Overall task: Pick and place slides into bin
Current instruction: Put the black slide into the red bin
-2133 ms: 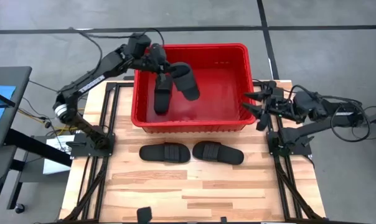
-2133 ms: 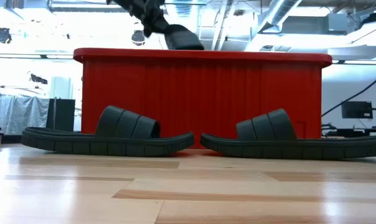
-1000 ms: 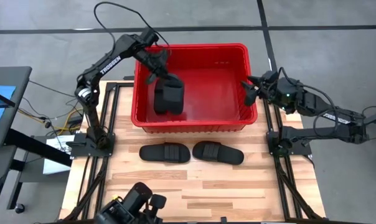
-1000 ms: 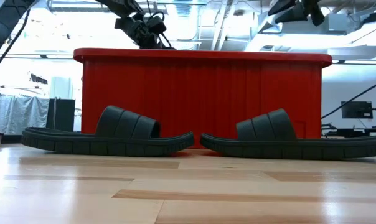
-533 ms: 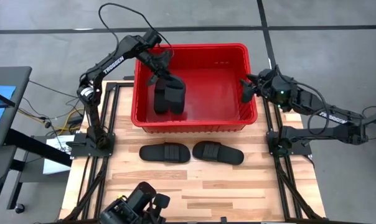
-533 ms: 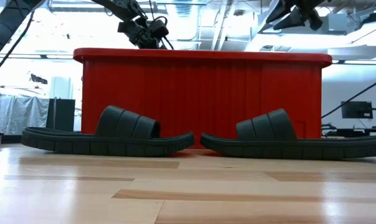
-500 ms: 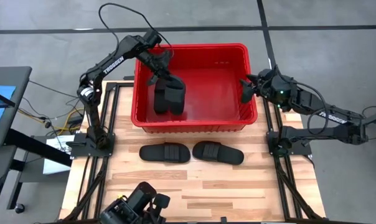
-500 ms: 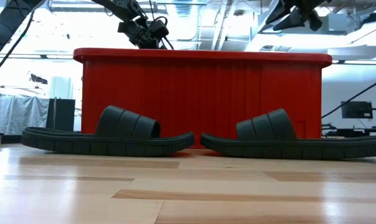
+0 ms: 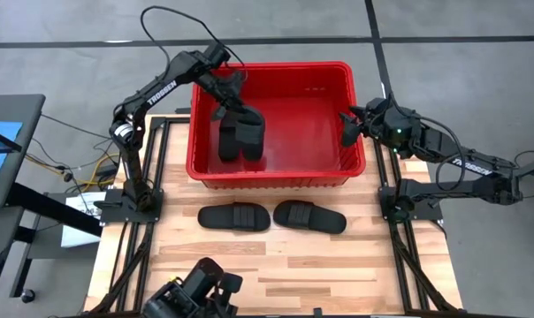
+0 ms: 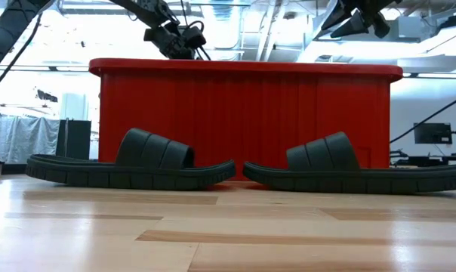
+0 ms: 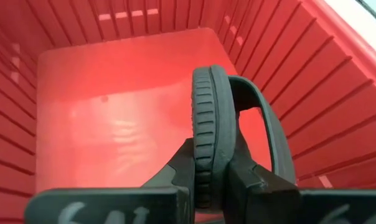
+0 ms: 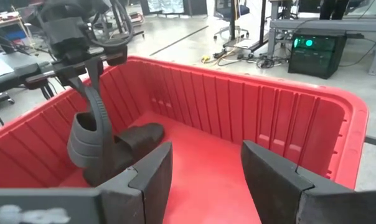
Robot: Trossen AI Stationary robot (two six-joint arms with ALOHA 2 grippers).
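Held slide (image 9: 249,132): black sandal, sole on edge, inside the red bin near its left end; sole rim clamped between the left hand's fingers (image 11: 238,177), strap to one side.
Second slide in bin (image 9: 227,140): lies on the bin floor just beside the held slide, on the side nearer the left wall; the right wrist view shows it low behind the held one.
Slides on bench: two, end to end, just in front of the bin's near wall; left one (image 9: 235,216), right one (image 9: 309,216), soles flat, straps up.
Bin (image 9: 276,179): red slotted basket at the far half of the wooden bench (image 9: 276,274).
Left hand (image 9: 232,104): reaches over the bin's left rim, closed on the held slide's sole.
Right hand (image 9: 347,127): at the bin's right rim, fingers spread apart, nothing between them.
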